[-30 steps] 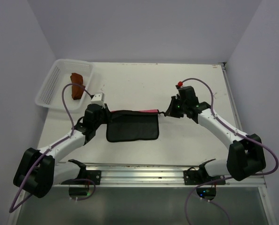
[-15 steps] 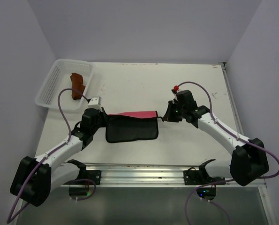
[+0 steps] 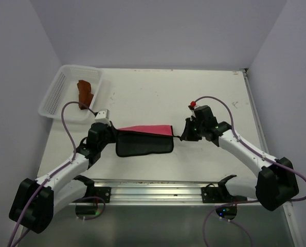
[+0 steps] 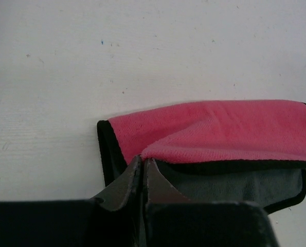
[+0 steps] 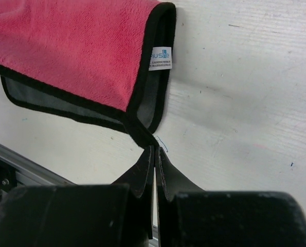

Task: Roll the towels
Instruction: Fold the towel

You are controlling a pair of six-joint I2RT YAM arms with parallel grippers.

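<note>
Pinned at both short ends: pink-red towel (image 3: pixel 142 143), folded-over edge held up off the table (image 3: pixel 142 98), mid-front, between the two arms. Long axis left-right, parallel to the near edge. Partly folded over, with the pink face up along the far strip and the grey underside with dark hem exposed along the near side.

Left gripper (image 4: pixel 143 163) at the left end, fingers almost together on the hem where pink flap meets grey. Looks like a pinch on the cloth, only a thin slit left between the pads.

Right gripper (image 5: pixel 154 153) at the right end, clamped tight on the near-right corner, just below the white label (image 5: pixel 160 58).

One arm per end, so neither nearer than the other. Probably calls for a joint move across the long axis, toward or away from the bases. Need to keep both wrists in step, otherwise risk of skew.

Rust-orange towel (image 3: pixel 84 92) in the white mesh basket (image 3: pixel 52 100), far-left corner, well apart from both grippers, on the left arm's side. Cannot tell whether rolled.
</note>
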